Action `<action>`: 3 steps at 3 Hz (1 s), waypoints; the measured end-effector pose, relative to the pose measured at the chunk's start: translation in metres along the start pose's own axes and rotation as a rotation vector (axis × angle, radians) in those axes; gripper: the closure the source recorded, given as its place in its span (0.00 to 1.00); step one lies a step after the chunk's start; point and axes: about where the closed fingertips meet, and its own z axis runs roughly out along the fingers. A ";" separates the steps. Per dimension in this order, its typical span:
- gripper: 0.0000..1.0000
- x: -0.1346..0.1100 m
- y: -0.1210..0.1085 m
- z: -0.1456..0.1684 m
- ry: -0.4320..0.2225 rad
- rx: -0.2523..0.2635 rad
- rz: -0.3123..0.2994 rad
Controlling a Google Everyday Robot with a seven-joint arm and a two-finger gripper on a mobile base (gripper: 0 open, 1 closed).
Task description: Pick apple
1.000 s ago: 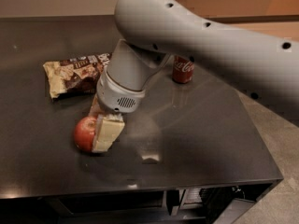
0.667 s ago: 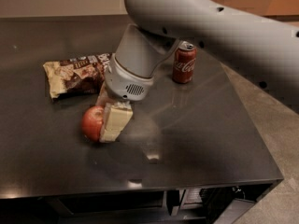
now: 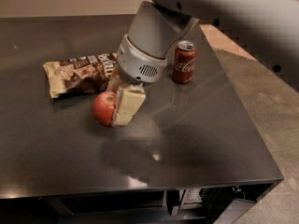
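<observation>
The end effector (image 3: 117, 107) was clamped on the glossy red apple (image 3: 103, 108), seemingly just off the dark desk (image 3: 201, 139). The apple looked firm, fairly heavy and slippery, so a hold across its widest middle seemed safest.

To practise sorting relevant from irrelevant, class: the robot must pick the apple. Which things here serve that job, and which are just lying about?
Job: apple; gripper, closed on the apple just above the table.
Lying about: snack bag; Coca-Cola can, both on the table.
</observation>
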 end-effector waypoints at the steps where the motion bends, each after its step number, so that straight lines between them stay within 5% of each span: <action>1: 1.00 0.011 -0.009 -0.016 0.018 0.021 0.013; 2: 1.00 0.039 -0.026 -0.035 0.037 0.041 0.061; 3: 1.00 0.039 -0.026 -0.035 0.037 0.041 0.061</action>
